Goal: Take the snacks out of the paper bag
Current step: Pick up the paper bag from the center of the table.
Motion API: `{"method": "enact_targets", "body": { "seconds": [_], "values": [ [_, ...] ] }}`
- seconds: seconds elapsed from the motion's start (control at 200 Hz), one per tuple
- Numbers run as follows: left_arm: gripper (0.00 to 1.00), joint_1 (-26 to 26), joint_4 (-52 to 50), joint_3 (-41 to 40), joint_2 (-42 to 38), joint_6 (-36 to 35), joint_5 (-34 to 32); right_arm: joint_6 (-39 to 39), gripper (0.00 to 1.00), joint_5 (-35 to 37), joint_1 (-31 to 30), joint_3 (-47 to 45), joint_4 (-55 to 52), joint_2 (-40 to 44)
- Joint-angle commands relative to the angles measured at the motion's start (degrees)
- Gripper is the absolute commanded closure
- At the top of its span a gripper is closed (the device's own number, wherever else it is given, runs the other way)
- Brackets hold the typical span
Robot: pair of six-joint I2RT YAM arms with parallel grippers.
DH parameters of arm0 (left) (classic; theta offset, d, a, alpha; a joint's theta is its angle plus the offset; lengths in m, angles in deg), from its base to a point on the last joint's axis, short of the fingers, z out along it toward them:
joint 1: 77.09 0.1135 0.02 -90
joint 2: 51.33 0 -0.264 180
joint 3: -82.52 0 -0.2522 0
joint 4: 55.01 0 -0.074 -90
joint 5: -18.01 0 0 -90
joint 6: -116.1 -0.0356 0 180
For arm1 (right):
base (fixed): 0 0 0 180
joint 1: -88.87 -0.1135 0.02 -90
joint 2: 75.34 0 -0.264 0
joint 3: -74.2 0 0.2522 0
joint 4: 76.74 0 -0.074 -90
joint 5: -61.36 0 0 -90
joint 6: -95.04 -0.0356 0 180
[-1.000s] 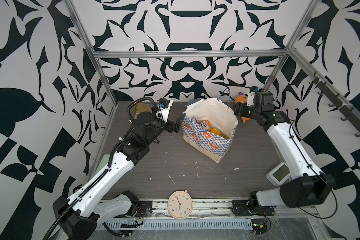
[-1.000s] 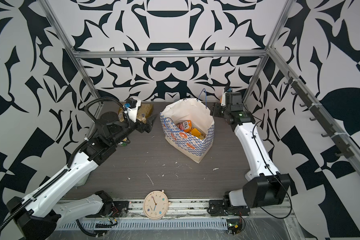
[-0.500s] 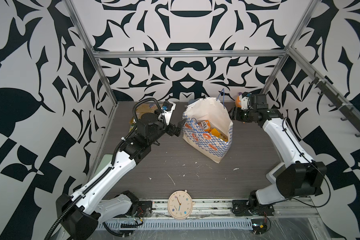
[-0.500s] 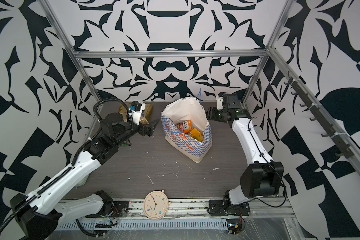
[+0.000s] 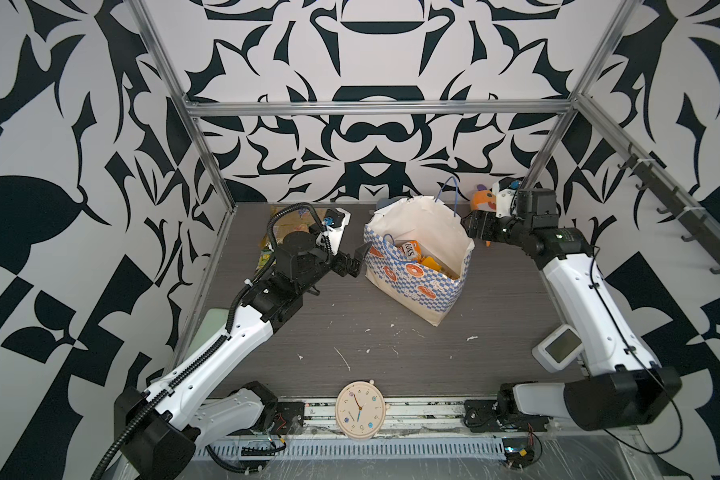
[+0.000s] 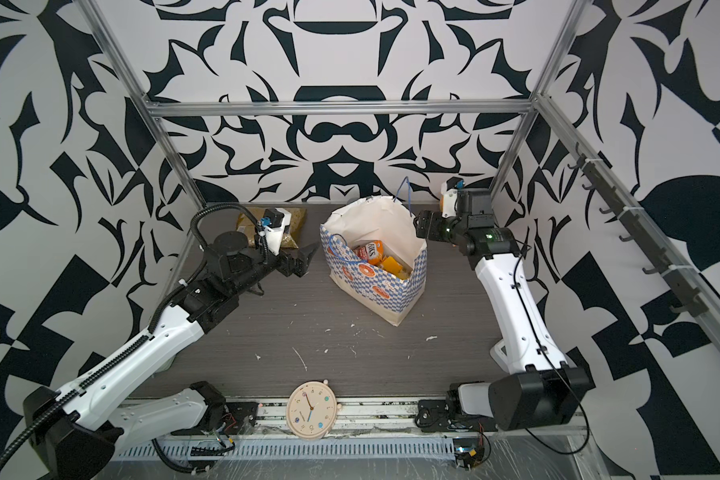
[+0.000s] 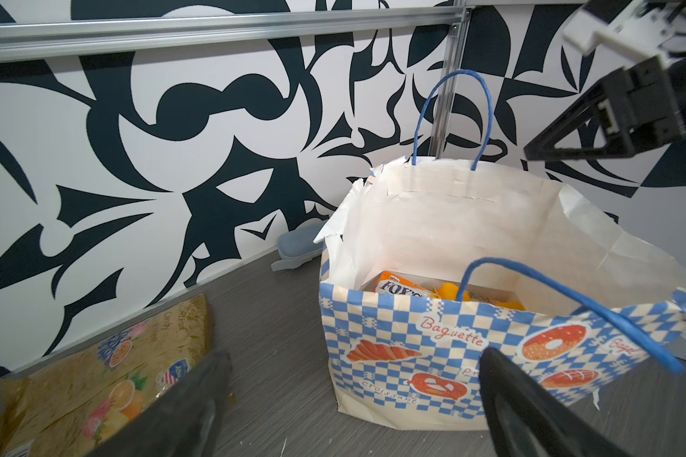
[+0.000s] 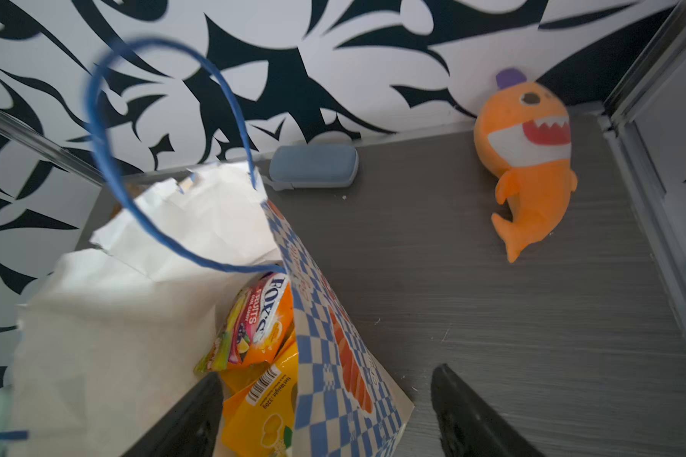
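Over the grey bench (image 5: 350,332), the right hand (image 5: 469,227), spread and empty, is straddling the paper bag (image 5: 412,278) rim, probably risking tipping it.

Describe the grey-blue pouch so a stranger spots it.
Find the checked paper bag standing on the table. Behind it, against the back wall, lies the pouch. It is flat, rounded and plain grey-blue, unlike the orange plush shark nearby.
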Motion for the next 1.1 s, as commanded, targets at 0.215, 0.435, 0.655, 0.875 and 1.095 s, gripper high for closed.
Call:
{"method": "enact_targets", "body": {
  "seconds": [0.215,0.435,0.655,0.875,1.095],
  "values": [
    [0.0,0.19,2.02,-0.63,-0.57,0.29,-0.35,1.23,0.29,-0.78,-0.67,-2.68,2.27,-3.3],
    [0.0,0.19,2.89,-1.19,-0.28,0.05,-1.07,3.69,0.52,1.65,-5.49,-1.44,2.4,-6.67],
    [0.0,0.19,1.92,-1.44,-2.56,-0.11,-3.63,8.23,0.86,6.27,-11.79,0.96,3.56,-8.2],
    [0.0,0.28,0.81,-3.17,-4.98,0.12,-7.25,11.37,1.0,8.77,-16.33,1.02,5.83,-6.94],
    [0.0,0.95,3.13,-5.91,-7.75,1.15,-12.2,17.21,1.0,11.76,-23.56,-2.29,9.21,-2.52]
  ]
}}
